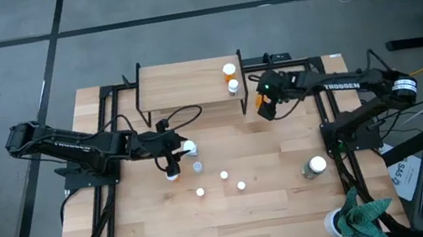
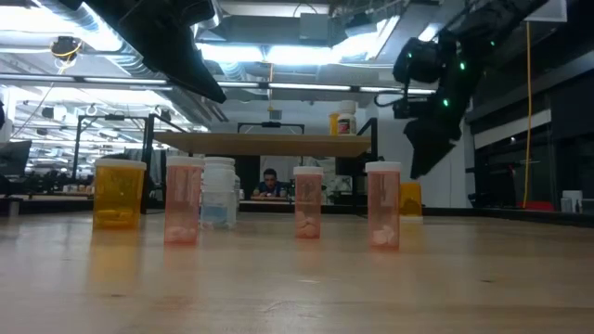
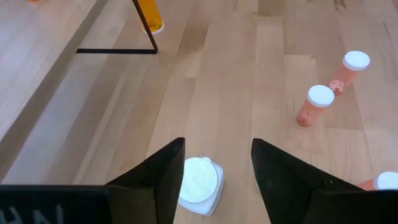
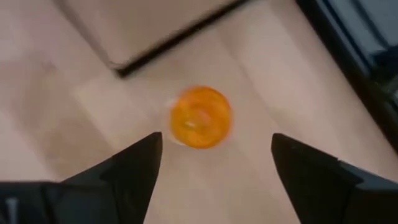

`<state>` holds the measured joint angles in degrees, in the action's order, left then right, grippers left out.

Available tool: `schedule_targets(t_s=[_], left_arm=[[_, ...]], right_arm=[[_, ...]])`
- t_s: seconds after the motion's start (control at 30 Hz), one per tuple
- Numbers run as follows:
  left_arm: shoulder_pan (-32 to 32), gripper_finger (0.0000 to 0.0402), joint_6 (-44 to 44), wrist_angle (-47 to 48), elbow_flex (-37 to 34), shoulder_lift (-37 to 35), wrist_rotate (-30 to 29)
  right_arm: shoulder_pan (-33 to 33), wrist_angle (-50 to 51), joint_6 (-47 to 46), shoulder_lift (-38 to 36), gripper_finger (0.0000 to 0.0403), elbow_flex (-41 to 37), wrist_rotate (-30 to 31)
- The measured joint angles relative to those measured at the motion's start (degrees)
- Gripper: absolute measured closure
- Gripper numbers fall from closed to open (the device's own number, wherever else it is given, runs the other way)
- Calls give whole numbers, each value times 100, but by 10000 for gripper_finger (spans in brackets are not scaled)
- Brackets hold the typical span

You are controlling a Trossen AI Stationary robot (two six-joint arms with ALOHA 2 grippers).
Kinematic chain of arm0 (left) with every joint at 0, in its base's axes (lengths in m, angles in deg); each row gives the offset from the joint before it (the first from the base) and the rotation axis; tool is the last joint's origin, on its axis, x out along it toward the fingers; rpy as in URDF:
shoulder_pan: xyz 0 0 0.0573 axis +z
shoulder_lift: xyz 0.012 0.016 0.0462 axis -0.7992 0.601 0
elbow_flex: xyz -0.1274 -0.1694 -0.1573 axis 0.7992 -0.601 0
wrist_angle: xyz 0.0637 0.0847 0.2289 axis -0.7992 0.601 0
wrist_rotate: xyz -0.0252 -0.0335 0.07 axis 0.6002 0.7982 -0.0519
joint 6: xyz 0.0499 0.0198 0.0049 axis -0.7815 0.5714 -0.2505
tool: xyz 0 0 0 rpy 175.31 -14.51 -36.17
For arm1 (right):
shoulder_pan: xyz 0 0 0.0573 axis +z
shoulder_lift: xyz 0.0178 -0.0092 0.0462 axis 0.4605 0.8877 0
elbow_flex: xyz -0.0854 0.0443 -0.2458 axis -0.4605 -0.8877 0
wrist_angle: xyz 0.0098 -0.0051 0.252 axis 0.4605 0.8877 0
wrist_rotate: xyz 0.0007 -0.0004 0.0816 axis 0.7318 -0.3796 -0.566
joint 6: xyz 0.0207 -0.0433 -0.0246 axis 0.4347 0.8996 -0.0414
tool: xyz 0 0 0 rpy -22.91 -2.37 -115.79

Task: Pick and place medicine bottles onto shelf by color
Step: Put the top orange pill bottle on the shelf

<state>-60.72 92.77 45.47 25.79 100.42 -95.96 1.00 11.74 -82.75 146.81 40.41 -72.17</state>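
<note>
you are mid-sort; right gripper (image 4: 214,165), fingers spread wide and empty, is hovering over the upside-down orange bottle (image 4: 200,117) beside the shelf (image 1: 189,84), needing a descent and squeeze; left gripper (image 3: 217,177), fingers apart, is well above a white-capped bottle (image 3: 198,182); two bottles are sitting on the shelf's right end; pinkish bottles are holding pills.

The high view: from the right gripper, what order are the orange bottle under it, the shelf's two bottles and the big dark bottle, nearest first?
From the right gripper:
1. Orange bottle, directly below it.
2. Two shelf bottles, beside it on the shelf's right end.
3. Dark bottle, at the table's right front.
</note>
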Motion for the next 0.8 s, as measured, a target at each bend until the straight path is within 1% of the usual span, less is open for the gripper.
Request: schedule_targets(t_s=[0.07, 0.17, 0.4, 0.47, 0.53, 0.67, 0.8], left_arm=[[0, 221, -3, -1, 0, 0, 0], [2, 221, -46, -1, -1, 0, -1], [1, 221, -48, -1, 0, 0, 0], [2, 221, -48, -1, 0, 0, -2], [2, 221, -48, -1, 0, 0, 0], [1, 221, -49, -1, 0, 0, -1], [2, 221, -49, -1, 0, 0, 0]], right_arm=[[2, -294, -30, 0, 99, -197, 24], [7, -569, -143, -2, 99, -267, -41], [4, -669, -132, 38, 99, -271, -53], [4, -725, -128, 114, 99, -311, -190], [4, -1048, -119, 228, 99, -455, -301], [0, -1582, -165, 323, 99, -662, -69], [0, -1590, -144, 319, 110, -669, -43]])
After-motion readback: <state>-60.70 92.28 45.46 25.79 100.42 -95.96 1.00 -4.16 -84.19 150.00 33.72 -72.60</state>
